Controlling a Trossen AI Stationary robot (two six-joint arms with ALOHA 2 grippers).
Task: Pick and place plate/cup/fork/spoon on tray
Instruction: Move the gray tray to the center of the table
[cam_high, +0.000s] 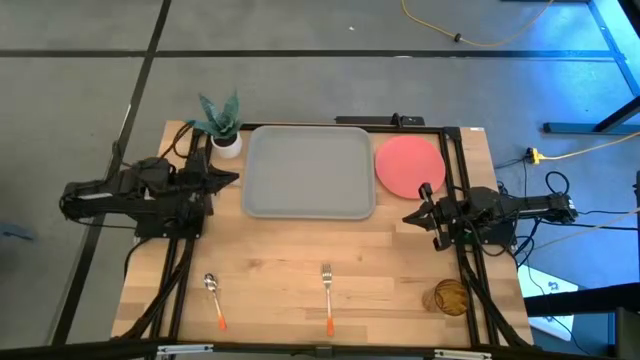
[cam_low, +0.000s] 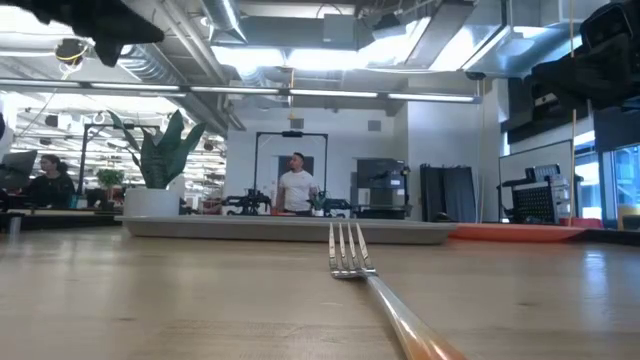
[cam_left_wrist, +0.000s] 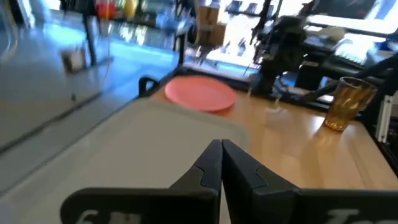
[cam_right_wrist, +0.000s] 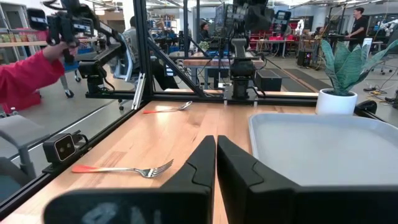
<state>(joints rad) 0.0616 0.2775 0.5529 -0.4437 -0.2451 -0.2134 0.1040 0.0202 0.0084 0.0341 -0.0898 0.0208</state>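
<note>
The grey tray sits empty at the table's twelve o'clock. The red plate touches its three o'clock edge. The left gripper moves at the tray's nine o'clock, fingers together; the right gripper waits by the plate's six, fingers together. Cup at five o'clock, fork at six, spoon at seven.
</note>
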